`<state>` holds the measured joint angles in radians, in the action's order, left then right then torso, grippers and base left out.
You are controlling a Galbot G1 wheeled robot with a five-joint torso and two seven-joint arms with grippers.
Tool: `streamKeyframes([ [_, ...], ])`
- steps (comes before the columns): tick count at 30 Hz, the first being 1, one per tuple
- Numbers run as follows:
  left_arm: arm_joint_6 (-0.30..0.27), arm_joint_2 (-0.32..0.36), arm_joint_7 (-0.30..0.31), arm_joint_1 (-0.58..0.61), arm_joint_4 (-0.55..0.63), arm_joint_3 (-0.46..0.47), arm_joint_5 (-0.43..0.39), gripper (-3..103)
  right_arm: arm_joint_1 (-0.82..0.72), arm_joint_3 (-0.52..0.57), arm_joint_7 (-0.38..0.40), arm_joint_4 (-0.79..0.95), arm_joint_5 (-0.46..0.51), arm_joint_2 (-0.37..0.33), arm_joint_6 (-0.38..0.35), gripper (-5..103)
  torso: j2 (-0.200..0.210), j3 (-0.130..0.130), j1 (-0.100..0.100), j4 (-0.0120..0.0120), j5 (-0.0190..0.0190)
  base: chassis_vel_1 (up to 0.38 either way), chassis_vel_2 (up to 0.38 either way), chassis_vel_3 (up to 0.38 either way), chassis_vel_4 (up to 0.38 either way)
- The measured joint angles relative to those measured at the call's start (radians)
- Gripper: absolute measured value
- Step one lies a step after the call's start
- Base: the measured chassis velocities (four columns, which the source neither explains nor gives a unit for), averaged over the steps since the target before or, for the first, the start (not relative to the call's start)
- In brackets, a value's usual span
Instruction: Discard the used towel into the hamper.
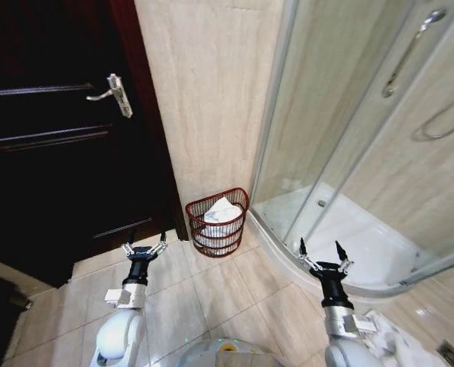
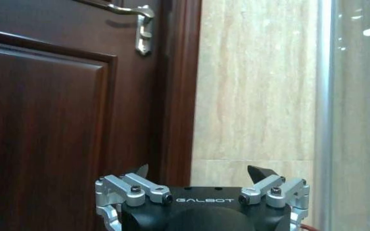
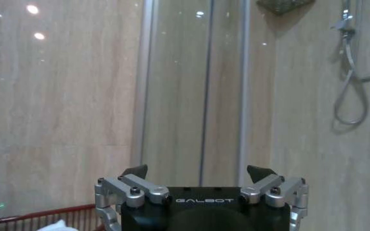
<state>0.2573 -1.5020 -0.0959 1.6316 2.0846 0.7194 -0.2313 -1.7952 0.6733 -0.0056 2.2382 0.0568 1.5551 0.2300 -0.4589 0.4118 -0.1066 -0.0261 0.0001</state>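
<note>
So the hamper sits on the tiled floor right in the corner, tucked against the beige marble-look wall, with the dark wooden door on one side and the curved glass shower enclosure on the other. It's a round reddish-brown wire basket and there's a white towel bunched up inside it, poking up to about rim level. Both arms are held low in front of the robot, well short of the basket and not touching anything. The left gripper hovers over the floor tiles near the bottom of the door, jaws spread apart with nothing between them; in the left wrist view the left gripper faces the door panel and the strip of wall beside it, and the silver door handle is up high. The right gripper is over by the shower's raised curb, fingers also wide apart and empty. From the right wrist view the right gripper looks at the glass panels and the shower hose, and you can catch a bit of the hamper's red rim with a scrap of white towel low in the corner.
</note>
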Motion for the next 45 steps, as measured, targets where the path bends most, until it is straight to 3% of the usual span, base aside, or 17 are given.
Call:
streamKeyframes([
  [45, 0.005, -0.013, -0.005, -0.002, -0.005, -0.006, 0.031, 100, -0.022, 0.006, 0.024, -0.021, 0.006, -0.002, 0.035, 100, 0.000, 0.000, 0.000, 0.0000, -0.0001, -0.049, -0.072, -0.070, -0.054],
])
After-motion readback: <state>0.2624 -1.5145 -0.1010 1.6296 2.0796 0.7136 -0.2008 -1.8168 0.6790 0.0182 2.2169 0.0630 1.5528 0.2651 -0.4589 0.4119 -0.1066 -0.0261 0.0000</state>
